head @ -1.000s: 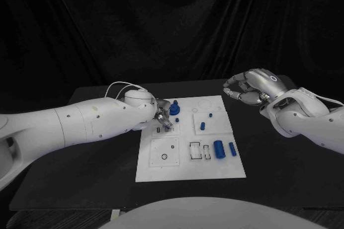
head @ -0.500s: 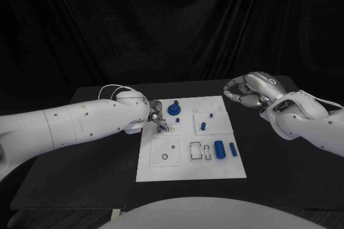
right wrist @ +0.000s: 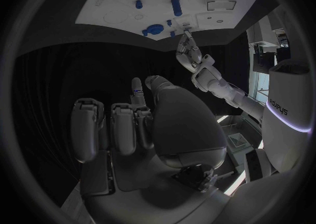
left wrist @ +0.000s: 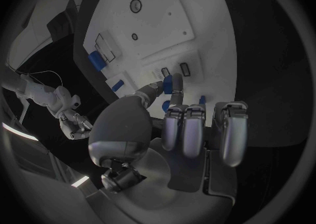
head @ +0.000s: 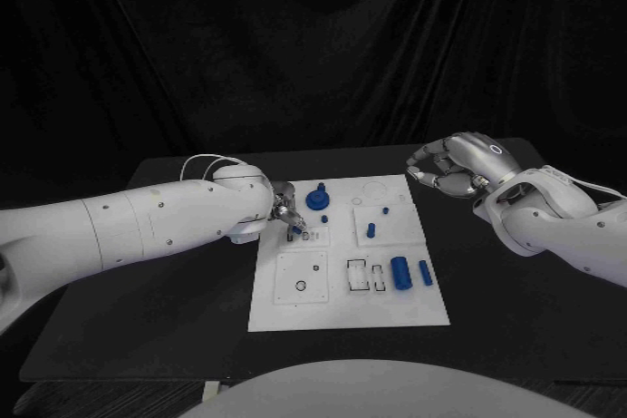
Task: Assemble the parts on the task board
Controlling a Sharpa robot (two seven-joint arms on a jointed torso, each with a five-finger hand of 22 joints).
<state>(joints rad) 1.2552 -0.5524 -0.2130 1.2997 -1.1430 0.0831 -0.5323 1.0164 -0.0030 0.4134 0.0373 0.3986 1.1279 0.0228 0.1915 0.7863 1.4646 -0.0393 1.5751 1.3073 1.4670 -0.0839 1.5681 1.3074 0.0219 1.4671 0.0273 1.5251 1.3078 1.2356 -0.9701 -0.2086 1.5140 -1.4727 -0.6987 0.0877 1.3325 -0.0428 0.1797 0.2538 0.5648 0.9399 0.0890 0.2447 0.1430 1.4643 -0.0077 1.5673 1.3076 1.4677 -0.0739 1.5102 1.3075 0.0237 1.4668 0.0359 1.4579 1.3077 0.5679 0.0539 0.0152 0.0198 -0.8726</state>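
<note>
Left hand is pinching a small blue part over the task board | right hand is hovering clenched, holding nothing

One white task board on one black table. Two white arms reach in, the left arm and the right arm. Each ends in one silver hand, making two: the left hand and the right hand. Seven blue parts can be counted: one round knobbed piece, three small pegs, one thick cylinder, one slim cylinder and one small piece at the left hand's fingertips. An eighth may be hidden beside those fingers; the head view is too crowded there to say.
</note>
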